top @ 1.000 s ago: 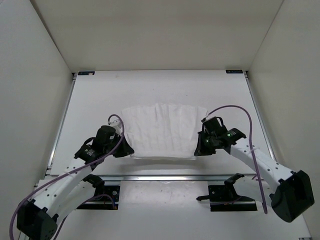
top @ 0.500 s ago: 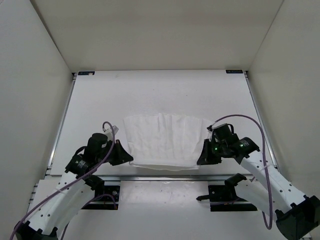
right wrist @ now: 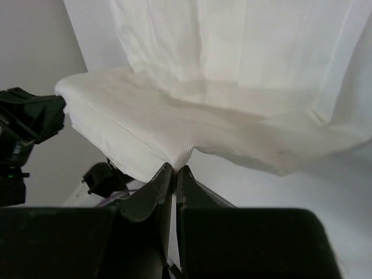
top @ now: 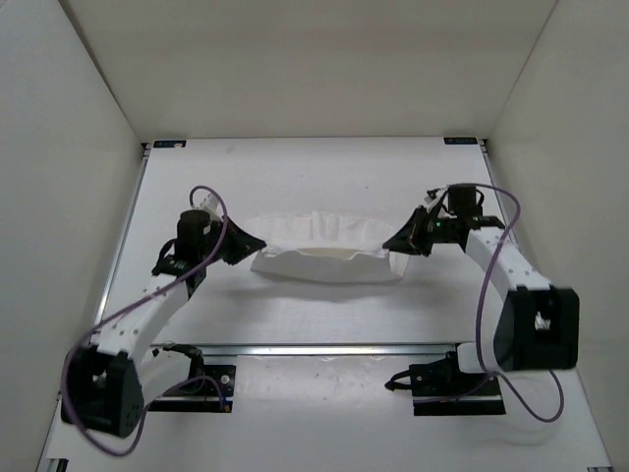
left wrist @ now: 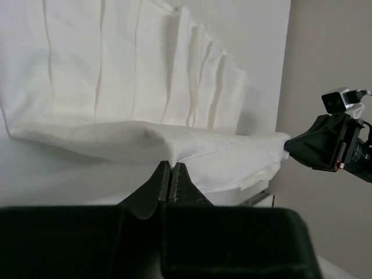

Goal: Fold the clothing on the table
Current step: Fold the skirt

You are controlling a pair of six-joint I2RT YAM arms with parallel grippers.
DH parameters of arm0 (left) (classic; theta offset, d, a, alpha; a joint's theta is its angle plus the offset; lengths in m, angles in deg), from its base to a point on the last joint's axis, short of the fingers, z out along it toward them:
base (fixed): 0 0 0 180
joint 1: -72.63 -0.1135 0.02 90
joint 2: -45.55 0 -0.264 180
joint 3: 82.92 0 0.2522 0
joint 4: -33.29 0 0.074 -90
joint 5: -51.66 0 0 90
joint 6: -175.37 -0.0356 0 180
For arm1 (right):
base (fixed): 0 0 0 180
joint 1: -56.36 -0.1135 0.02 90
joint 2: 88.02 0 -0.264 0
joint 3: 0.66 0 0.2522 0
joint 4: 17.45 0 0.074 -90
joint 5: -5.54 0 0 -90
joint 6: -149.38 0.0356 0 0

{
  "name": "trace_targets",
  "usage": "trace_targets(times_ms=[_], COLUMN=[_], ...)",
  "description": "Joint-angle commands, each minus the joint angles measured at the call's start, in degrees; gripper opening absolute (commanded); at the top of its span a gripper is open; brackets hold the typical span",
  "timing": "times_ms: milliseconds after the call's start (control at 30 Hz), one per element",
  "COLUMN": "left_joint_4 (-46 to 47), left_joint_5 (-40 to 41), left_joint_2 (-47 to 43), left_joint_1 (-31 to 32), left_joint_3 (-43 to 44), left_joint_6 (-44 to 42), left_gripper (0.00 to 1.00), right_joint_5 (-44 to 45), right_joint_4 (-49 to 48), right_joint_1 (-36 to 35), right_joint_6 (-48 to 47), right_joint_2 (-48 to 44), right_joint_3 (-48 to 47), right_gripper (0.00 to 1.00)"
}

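**Both pincers clamped on the clothing, edge up off the table**

Status: my left pincer is clenched on one end of the near edge of the clothing. My right pincer is clenched on the other end. In both wrist views the fingertips are pressed together with only a thin bit of fabric between them.

Where it is: mid-table, strung between my two arms. The held edge is raised and sags in the middle. The far part lies flat on the table, pleats running away from me.

Handling, my read:
- Very light, and I expect no load issue for either arm.
- Soft and limp. It droops between the grip points, so it won't hold any shape unless I put tension on it.
- The pleat creases probably make it want to bunch sideways, so the two ends should stay spread apart or the edge will gather.
- The thin, smooth-looking cloth held at the tips could slip out if tugged, so a gentle, even pull from both sides looks best.
- Not fragile. The worst case is a crooked fold.

Where to hold: the two ends of one edge, as I have them now. A pinch mid-edge would let both corners flop and wrinkle the fold.
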Motion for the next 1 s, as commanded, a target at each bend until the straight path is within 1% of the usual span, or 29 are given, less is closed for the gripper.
trace_targets(times_ms=[0, 33, 67, 100, 133, 167, 200, 233, 267, 300, 333, 367, 400, 433, 467, 500, 533, 600, 633, 667, 700, 733, 800, 833, 867, 933, 967], left_joint_4=[10.35, 12.8, 13.96, 16.49, 18.52, 19.59, 19.86, 18.64, 17.85, 16.27, 15.13, 14.94, 15.98, 17.3, 17.83, 17.58, 16.53, 13.81, 13.62, 13.18, 13.09, 13.7, 14.5, 14.5, 14.59, 14.06, 13.88], left_joint_5=[8.35, 8.01, 6.0, 5.64, 3.89, 1.96, 1.68, -0.93, -4.0, -5.6, -5.79, -5.27, -4.05, -3.25, -2.72, -2.72, -2.02, 0.69, 2.89, 3.6, 5.0, 4.76, 5.37, 4.85, 4.84, 4.84, 5.1], left_joint_2=[10.76, 16.35, 22.06, 27.52, 30.09, 34.38, 37.91, 39.51, 42.13, 43.2, 42.78, 41.73, 39.81, 38.13, 37.25, 36.37, 35.58, 34.52, 34.34, 34.16, 34.16, 34.42, 35.04, 36.17, 36.88, 37.94, 38.72], left_joint_1=[-2.75, -3.8, -4.85, -6.08, -6.88, -7.49, -8.11, -8.64, -9.34, -9.87, -9.96, -9.7, -9.35, -8.91, -8.38, -8.12, -6.81, -5.57, -4.35, -3.29, -3.28, -2.15, -1.61, -1.0, -0.65, 0.06, 0.58], left_joint_3=[6.54, 8.04, 10.93, 14.52, 18.04, 20.16, 24.27, 27.79, 29.83, 31.42, 30.91, 29.78, 26.02, 22.68, 19.77, 18.7, 17.21, 15.62, 14.66, 13.95, 13.51, 12.37, 11.22, 10.87, 10.95, 10.96, 11.56], left_joint_6=[-0.23, -0.41, -0.15, -0.32, 0.38, 0.64, 0.65, 0.91, 0.21, -0.58, -1.45, -1.64, -1.81, -1.81, -2.34, -3.3, -5.22, -7.6, -9.18, -9.63, -10.68, -10.78, -10.43, -10.43, -10.69, -10.86, -11.04], left_gripper=[0.03, 0.15, 0.36, 0.45, 0.56, 0.62, 0.64, 0.66, 0.69, 0.69, 0.68, 0.67, 0.67, 0.65, 0.65, 0.65, 0.65, 0.65, 0.64, 0.64, 0.64, 0.63, 0.63, 0.62, 0.62, 0.61, 0.6], right_joint_5=[1.87, 2.48, 2.14, 1.52, 2.56, 4.4, 6.24, 8.7, 10.46, 12.66, 15.38, 17.06, 20.21, 21.37, 21.73, 22.25, 21.56, 20.86, 20.5, 20.41, 19.11, 16.75, 14.63, 14.0, 14.43, 13.66, 13.12], right_joint_4=[-12.17, -14.37, -15.87, -17.88, -19.04, -16.96, -14.68, -11.0, -8.09, -7.36, -6.57, -6.22, -5.95, -5.78, -5.25, -4.99, -4.72, -7.96, -9.1, -12.07, -14.02, -15.25, -18.95, -18.87, -17.83, -15.98, -14.49], right_joint_1=[3.42, 3.78, 3.87, 4.83, 5.1, 4.93, 5.01, 4.84, 4.49, 3.88, 3.35, 2.73, 2.29, 2.03, 2.02, 2.02, 2.02, 2.02, 1.94, 1.85, 1.93, 2.2, 2.2, 1.76, 0.72, -0.35, -0.96], right_joint_6=[2.93, 3.98, 4.95, 5.22, 5.57, 4.7, 3.91, 2.6, 0.67, -0.48, -2.67, -5.04, -5.58, -7.68, -8.74, -8.93, -9.71, -9.81, -10.33, -11.12, -11.39, -12.44, -13.84, -15.51, -16.3, -17.89, -18.42], right_joint_2=[12.08, 16.74, 22.01, 23.62, 27.38, 30.46, 31.89, 33.38, 33.92, 33.84, 33.14, 31.91, 31.21, 30.16, 29.19, 28.22, 27.25, 25.58, 24.97, 23.48, 22.51, 22.5, 21.97, 22.58, 23.11, 25.04, 26.44], right_joint_3=[-9.57, -12.82, -16.68, -18.55, -23.09, -27.66, -30.32, -34.44, -36.74, -37.11, -36.77, -35.37, -34.66, -33.26, -31.07, -29.83, -26.34, -21.85, -19.82, -16.67, -14.72, -13.57, -10.93, -11.01, -11.79, -13.38, -14.34], right_gripper=[0.0, 0.0, 0.01, 0.1, 0.2, 0.22, 0.28, 0.34, 0.36, 0.41, 0.48, 0.52, 0.58, 0.6, 0.6, 0.6, 0.6, 0.57, 0.49, 0.44, 0.41, 0.34, 0.33, 0.35, 0.38, 0.41, 0.41])
